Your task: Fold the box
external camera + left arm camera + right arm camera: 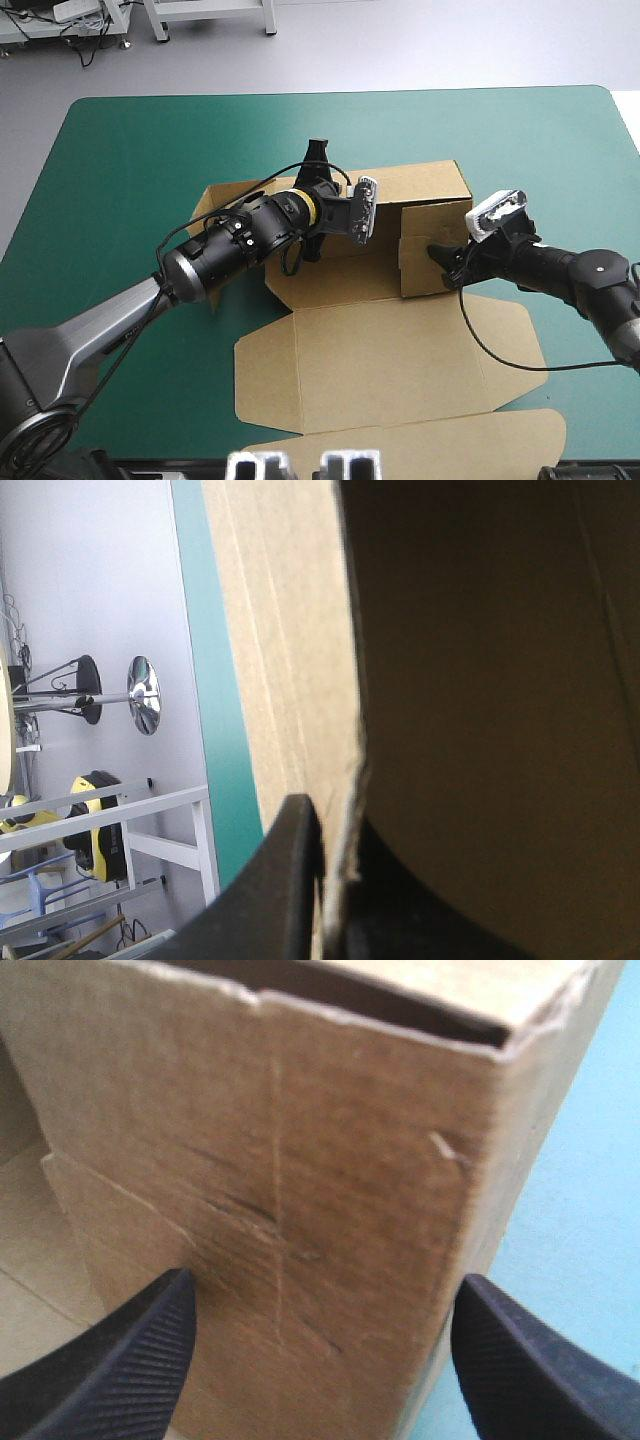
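The brown box point(400, 350) is seen at mid-table on the teal-green cover point(120, 180), its far wall and right-hand wall raised. Its lid is spread flat toward the near edge. The left gripper point(335, 190) is reached in over the box's left part, and much of that side is hidden by its arm. In the left wrist view the left gripper point(335, 825) is pinched on the edge of a raised wall of the box point(280, 630), the board caught between the fingers, with a strip of cover point(215, 730) beyond it. The right gripper point(445, 262) is held against the right-hand wall. Close in, the right gripper point(325, 1278) is spread wide with nothing gripped, and its way ahead is blocked by that wall of the box point(300, 1140). The cover point(590, 1210) is seen beside the wall.
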Robot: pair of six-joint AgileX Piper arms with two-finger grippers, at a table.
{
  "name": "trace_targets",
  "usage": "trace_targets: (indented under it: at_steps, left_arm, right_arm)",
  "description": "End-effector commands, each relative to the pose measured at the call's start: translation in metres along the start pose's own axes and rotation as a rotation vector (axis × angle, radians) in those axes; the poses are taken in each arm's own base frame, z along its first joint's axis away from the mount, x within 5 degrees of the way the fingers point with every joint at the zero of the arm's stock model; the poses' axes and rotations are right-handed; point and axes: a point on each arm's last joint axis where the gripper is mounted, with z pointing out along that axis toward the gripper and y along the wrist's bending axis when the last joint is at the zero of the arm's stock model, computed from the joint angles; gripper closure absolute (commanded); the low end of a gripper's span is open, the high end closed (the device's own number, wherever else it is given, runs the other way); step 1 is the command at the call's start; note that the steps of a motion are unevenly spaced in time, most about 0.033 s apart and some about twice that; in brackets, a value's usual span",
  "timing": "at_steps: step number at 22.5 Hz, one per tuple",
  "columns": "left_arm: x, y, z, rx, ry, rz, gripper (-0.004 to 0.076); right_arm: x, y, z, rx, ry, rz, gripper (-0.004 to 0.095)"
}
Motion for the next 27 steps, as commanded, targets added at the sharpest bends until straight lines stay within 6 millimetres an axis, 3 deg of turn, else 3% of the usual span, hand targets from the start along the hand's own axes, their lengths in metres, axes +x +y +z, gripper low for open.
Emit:
trace_targets:
  at_steps: [1,4,7,9,12,14,22,27]
  left_arm:
    - [-0.022,0.001,-0.01,0.005,-0.117,-0.092,0.0734]
    - [-0.023,0.002,-0.011,-0.002,-0.121,-0.091,0.0734]
    - [-0.023,0.003,-0.011,-0.008,-0.126,-0.101,0.0734]
    - [-0.024,0.003,-0.011,-0.008,-0.129,-0.102,0.0734]
    - [-0.023,0.003,-0.013,0.0,-0.125,-0.106,0.0729]
    - [-0.024,0.005,-0.019,-0.007,-0.143,-0.127,0.0693]
    - [-0.021,0.003,-0.031,0.039,-0.132,-0.102,0.046]
    - [-0.038,-0.005,-0.047,0.065,-0.176,-0.071,0.0289]
  right_arm:
    - [-0.015,0.003,0.003,0.078,-0.042,-0.037,0.0248]
    - [-0.015,0.004,0.004,0.103,-0.03,-0.057,0.0285]
    - [-0.015,0.006,0.004,0.087,-0.026,-0.059,0.0387]
    - [-0.015,0.006,0.005,0.082,-0.031,-0.047,0.0498]
    - [-0.016,0.007,0.005,0.077,-0.033,-0.043,0.0789]
    - [-0.015,0.007,0.005,0.073,-0.031,-0.051,0.0893]
    - [-0.016,0.004,0.004,0.1,-0.038,-0.012,0.0928]
    - [-0.016,0.003,0.004,0.118,-0.041,-0.002,0.0928]
